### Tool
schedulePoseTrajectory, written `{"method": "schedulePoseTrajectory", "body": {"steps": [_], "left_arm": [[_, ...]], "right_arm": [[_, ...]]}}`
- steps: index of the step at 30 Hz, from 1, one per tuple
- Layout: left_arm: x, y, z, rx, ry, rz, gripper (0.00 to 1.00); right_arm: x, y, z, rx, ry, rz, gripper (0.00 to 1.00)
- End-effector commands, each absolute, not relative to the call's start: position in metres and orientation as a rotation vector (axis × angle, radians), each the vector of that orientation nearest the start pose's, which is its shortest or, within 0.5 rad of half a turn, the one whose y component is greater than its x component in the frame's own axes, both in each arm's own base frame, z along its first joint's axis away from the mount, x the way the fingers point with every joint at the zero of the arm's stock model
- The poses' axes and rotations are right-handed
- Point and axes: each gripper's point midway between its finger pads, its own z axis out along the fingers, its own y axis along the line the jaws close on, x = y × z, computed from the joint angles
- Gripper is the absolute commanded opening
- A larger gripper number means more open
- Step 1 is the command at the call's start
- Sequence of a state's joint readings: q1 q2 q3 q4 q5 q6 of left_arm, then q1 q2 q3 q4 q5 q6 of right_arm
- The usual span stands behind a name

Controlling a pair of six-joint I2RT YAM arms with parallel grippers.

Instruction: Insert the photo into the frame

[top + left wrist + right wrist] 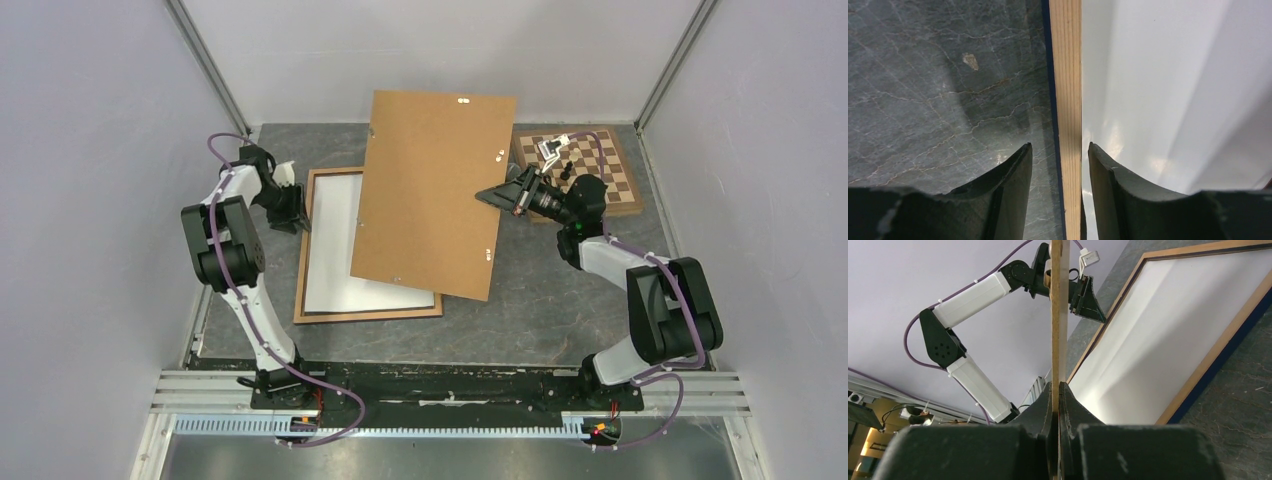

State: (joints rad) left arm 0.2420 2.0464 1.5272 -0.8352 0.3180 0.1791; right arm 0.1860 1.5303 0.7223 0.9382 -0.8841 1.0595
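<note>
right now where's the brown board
In the top view the brown board is mid-table, held at its right edge by the right gripper, over the right side of the frame, left of the chessboard.

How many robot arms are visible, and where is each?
2. The left arm is at the frame's left side; the right arm grips the brown board at its right edge. None looks hidden.

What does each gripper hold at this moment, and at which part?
The right gripper pinches the brown panel at its right edge. The left gripper holds nothing: its open jaws straddle the frame at the left rail.
</note>
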Motion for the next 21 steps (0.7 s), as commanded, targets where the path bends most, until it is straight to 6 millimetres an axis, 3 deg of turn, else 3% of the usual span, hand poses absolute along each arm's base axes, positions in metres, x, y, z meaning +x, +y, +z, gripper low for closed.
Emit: {"method": "schedulePoseTrajectory", "body": {"steps": [1, 21], "left_arm": [[0.406, 0.042, 0.038, -0.079, 2.816, -0.421, 0.51], [0.394, 0.021, 0.032, -0.111, 2.816, -0.566, 0.25]], "right_arm": [[0.339, 0.224, 0.276, -0.185, 1.594, 1.549, 0.0], [0.338, 0.214, 0.276, -0.17, 1.587, 1.511, 0.0]]}}
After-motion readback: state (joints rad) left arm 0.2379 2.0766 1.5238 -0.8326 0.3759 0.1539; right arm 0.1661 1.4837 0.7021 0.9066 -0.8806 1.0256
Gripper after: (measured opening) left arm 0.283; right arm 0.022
